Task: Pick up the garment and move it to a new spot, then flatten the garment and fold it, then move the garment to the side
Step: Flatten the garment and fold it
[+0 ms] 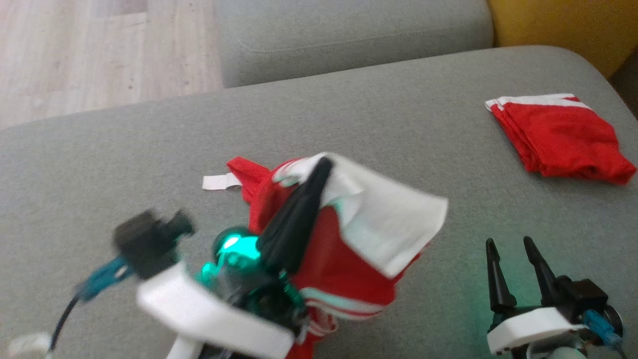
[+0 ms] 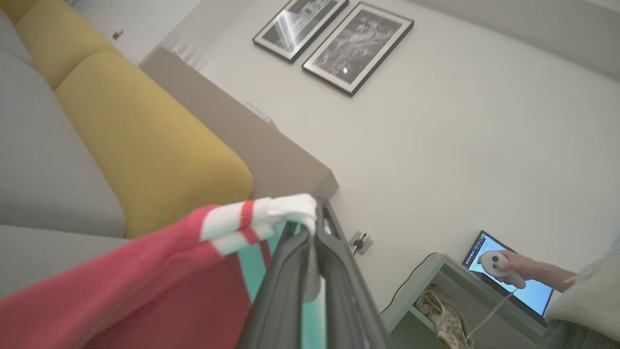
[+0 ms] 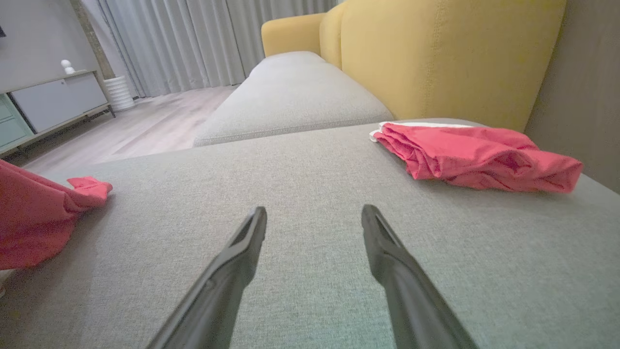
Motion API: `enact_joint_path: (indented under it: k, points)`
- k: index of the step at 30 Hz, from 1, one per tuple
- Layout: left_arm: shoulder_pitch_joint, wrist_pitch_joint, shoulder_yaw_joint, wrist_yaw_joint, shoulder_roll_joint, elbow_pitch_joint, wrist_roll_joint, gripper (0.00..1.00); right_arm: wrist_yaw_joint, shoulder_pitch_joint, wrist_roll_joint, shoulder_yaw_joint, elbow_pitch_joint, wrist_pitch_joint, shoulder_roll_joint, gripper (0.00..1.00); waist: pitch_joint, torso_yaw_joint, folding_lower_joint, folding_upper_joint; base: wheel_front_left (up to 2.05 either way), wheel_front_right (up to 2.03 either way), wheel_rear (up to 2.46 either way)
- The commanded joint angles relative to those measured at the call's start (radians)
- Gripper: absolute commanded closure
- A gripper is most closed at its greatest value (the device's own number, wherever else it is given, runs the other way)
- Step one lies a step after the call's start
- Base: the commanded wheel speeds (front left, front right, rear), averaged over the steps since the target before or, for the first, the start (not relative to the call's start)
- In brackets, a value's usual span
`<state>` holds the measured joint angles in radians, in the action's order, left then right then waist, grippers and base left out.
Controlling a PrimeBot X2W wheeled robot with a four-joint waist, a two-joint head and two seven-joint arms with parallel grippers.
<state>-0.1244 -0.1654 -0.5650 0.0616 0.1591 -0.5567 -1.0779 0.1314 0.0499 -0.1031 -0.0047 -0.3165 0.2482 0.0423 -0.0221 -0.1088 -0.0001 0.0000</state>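
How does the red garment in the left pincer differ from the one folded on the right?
The held garment is bunched, pinched in the shut left pincer; the far garment lies folded on the cushion. The held garment shows a wide white panel; the far garment only a thin white edge. Both are red with white.

A folded red-and-white cloth (image 1: 560,137) lies near the far right corner of the grey sofa seat (image 1: 149,149), beside a yellow backrest (image 3: 450,53). Two framed pictures (image 2: 358,46) hang on the pale wall (image 2: 460,145); a person's hand (image 2: 518,265) holds a white controller (image 2: 495,264) before an open laptop (image 2: 533,294).
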Motion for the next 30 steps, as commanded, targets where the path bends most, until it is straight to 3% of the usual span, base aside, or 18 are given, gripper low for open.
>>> enact_joint_path:
  k: [1,7,13,22,23,24,25,26,27,30]
  points:
    - [-0.08,-0.004,0.027,-0.001,-0.015,-0.023,0.004,1.0,-0.001,-0.043,-0.007,0.025,0.03,0.014,0.008,0.0,-0.011,-0.013,0.0001,0.0,0.0,0.0,0.0]
    - [-0.336,-0.064,0.007,-0.009,-0.062,0.23,0.069,1.0,-0.001,-0.116,-0.041,0.077,0.037,0.014,0.008,0.0,-0.086,-0.115,0.0001,0.0,0.0,0.0,0.0]
    - [-0.613,-0.051,0.051,-0.011,-0.079,0.525,0.156,1.0,-0.001,-0.178,-0.101,0.13,0.045,0.014,0.008,0.0,-0.172,-0.23,0.0001,0.0,0.0,0.0,0.0]
    - [-0.933,0.151,0.149,-0.027,-0.032,0.947,0.339,1.0,-0.001,-0.217,-0.169,0.167,0.057,0.014,0.008,0.0,-0.271,-0.343,0.0001,0.0,0.0,0.0,0.0]
    - [-0.956,0.174,0.153,-0.031,-0.024,0.993,0.357,0.94,-0.001,-0.22,-0.173,0.171,0.058,0.014,0.008,0.0,-0.279,-0.349,0.0001,0.0,0.0,0.0,0.0]
    - [-0.973,0.192,0.155,-0.032,-0.017,1.038,0.371,0.67,-0.001,-0.222,-0.178,0.173,0.059,0.014,0.008,0.0,-0.284,-0.353,0.0001,0.0,0.0,0.0,0.0]
    - [-0.985,0.203,0.156,-0.033,-0.01,1.083,0.38,0.51,-0.001,-0.223,-0.181,0.176,0.06,0.014,0.008,0.0,-0.287,-0.357,0.0001,0.0,0.0,0.0,0.0]
    - [-0.994,0.214,0.157,-0.032,-0.002,1.122,0.387,0.12,-0.001,-0.223,-0.183,0.179,0.061,0.014,0.008,0.0,-0.29,-0.36,0.0001,0.0,0.0,0.0,0.0]
    - [-1.0,0.226,0.157,-0.028,0.006,1.155,0.393,0.0,-0.001,-0.223,-0.185,0.18,0.063,0.014,0.008,0.0,-0.292,-0.361,0.0001,0.0,0.0,0.0,0.0]
    - [-1.001,0.25,0.151,-0.014,0.026,1.231,0.406,0.0,-0.001,-0.218,-0.186,0.17,0.066,0.014,0.008,0.0,-0.294,-0.35,0.0001,0.0,0.0,0.0,0.0]
